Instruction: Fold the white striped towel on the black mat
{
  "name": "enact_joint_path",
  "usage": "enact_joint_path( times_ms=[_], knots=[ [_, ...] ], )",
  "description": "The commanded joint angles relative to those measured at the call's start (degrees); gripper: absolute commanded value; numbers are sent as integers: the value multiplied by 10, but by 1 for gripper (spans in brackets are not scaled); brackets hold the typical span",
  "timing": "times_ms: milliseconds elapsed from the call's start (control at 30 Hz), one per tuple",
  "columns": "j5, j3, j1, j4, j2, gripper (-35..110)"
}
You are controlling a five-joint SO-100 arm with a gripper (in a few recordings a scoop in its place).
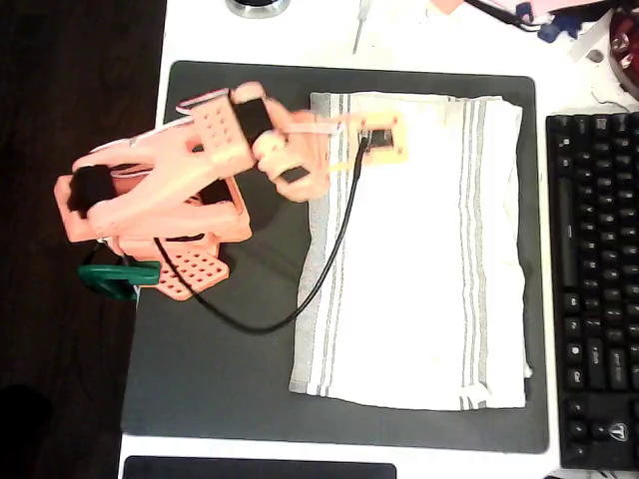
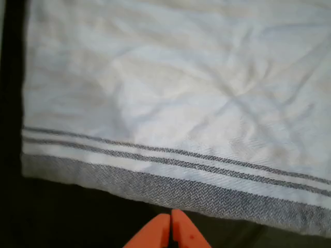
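I count one white striped towel (image 1: 419, 249), one black mat (image 1: 220, 369), one black keyboard (image 1: 596, 289) and one orange arm (image 1: 160, 195) in the overhead view. The towel lies spread flat on the right half of the mat, its long sides running top to bottom of the picture, with one group of grey stripes along its left edge and another near its right edge. It sits wholly within the mat's border; its right edge is close to the mat's right edge. The keyboard lies on the white table (image 1: 200, 30) just beside the mat, on the right.

The arm reaches from the left across the mat, its head over the towel's upper left corner. A black cable (image 1: 319, 279) loops from the arm across the mat and over the towel's left stripes. A green clamp (image 1: 115, 279) shows at the arm's base, at the mat's left edge.

In the wrist view I see the gripper (image 2: 170, 230) with its two orange fingertips (image 2: 155, 235) pressed together, tips touching and nothing between them: clenched on nothing. They point at the towel's striped hem, just short of it, over the dark mat. The cloth there is lightly creased.

Left of the table the floor (image 1: 70, 100) is dark. Small items crowd the table's top right corner; I cannot tell what they are.
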Motion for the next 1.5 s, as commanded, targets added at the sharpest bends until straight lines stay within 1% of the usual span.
enact_joint_path(
  times_ms=[0, 267, 500, 700, 833, 1033, 1333, 1467],
  knots=[
    [20, -67, -34, 8, -47, 0],
    [102, -211, -98, 12, -189, 0],
    [146, -375, -135, 24, -347, 0],
    [158, -532, -144, 39, -475, 0],
    [161, -645, -144, 78, -573, 0],
    [162, -737, -142, 91, -667, 1],
    [160, -804, -138, 95, -769, 14],
    [177, -825, -136, 96, -817, 15]
  ],
)
